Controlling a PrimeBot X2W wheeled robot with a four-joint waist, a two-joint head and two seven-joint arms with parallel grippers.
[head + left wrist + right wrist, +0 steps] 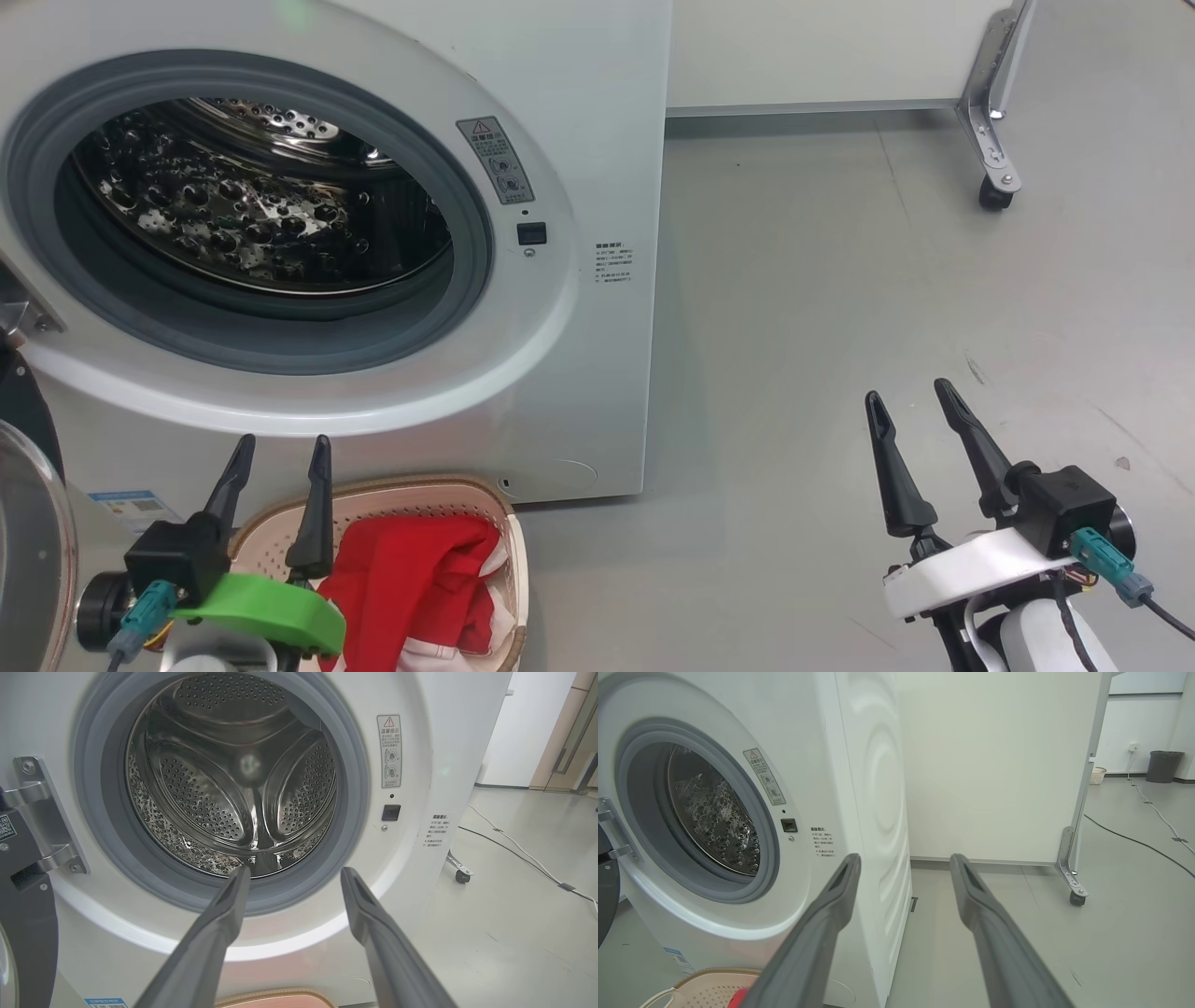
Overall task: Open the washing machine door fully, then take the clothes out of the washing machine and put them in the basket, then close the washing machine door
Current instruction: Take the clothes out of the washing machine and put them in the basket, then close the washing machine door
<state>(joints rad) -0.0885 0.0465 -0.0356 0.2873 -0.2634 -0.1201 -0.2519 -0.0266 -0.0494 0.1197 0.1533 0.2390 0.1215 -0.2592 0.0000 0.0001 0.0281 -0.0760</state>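
The washing machine point(597, 84) is seen in the upper left of the head view. Its porthole is uncovered, and the perforated steel drum point(252, 215) is exposed behind the grey gasket point(280, 336). The washing machine door point(28, 523) is found wide open at the lower left edge, carried on a metal hinge point(44, 812) shown at the left of the left wrist view.

The basket point(401, 485) is set on the floor against the machine's foot, at the bottom left. The red and white clothes point(411, 579) are piled inside it.

The left gripper point(285, 441) is placed at the lower left, over the basket's left part. Its jaws are spread wide and nothing is gripped. In the left wrist view its fingers point(224, 914) are pointed at the porthole's lower rim.

The right gripper point(907, 390) is seen at the lower right over bare grey floor point(794, 308), well apart from the machine. Its jaws are likewise spread wide and nothing is held.

A castor point(994, 193) on a metal leg is shown at the upper right.
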